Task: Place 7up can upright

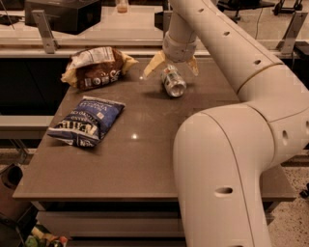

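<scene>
The 7up can point(173, 82) is small and silvery with green marks. It lies tilted on its side at the far middle of the brown table point(145, 159), its end facing the camera. My gripper point(172, 68) hangs from the white arm right above the can's far end. Its two yellowish fingers point(153, 64) are spread open to either side of the can. They do not touch it.
A brown chip bag point(96, 67) lies at the table's far left. A blue chip bag point(88, 121) lies at the left, nearer the front. My arm's large white body point(227, 169) covers the table's right side. A counter with a dark box point(63, 14) runs behind.
</scene>
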`<state>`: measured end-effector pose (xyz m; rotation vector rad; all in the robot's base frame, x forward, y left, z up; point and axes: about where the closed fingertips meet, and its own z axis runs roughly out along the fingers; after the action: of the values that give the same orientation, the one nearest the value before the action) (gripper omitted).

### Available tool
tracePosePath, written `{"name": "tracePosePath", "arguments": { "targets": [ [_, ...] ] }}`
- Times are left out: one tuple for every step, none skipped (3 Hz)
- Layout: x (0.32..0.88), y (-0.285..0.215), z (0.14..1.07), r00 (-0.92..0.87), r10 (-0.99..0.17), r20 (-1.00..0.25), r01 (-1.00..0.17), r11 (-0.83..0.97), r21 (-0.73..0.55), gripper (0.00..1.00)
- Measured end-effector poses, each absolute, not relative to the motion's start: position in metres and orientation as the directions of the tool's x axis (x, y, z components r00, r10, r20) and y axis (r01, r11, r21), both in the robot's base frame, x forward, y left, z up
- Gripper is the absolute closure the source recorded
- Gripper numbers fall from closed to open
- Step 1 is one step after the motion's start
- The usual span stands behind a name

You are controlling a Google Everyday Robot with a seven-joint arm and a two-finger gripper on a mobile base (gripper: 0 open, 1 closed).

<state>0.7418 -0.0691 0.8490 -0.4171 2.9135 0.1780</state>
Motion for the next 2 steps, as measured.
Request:
{"name": "tracePosePath", "arguments": {
  "targets": [
    [0.7454,-0.0669,0.8435,-0.942,-0.272,-0.198,-0.295,0.95,0.1,0.18],
    [0.7507,-0.0635,0.841,-0.939,-0.27,-0.212,-0.296,0.95,0.102,0.43]
  ]
}}
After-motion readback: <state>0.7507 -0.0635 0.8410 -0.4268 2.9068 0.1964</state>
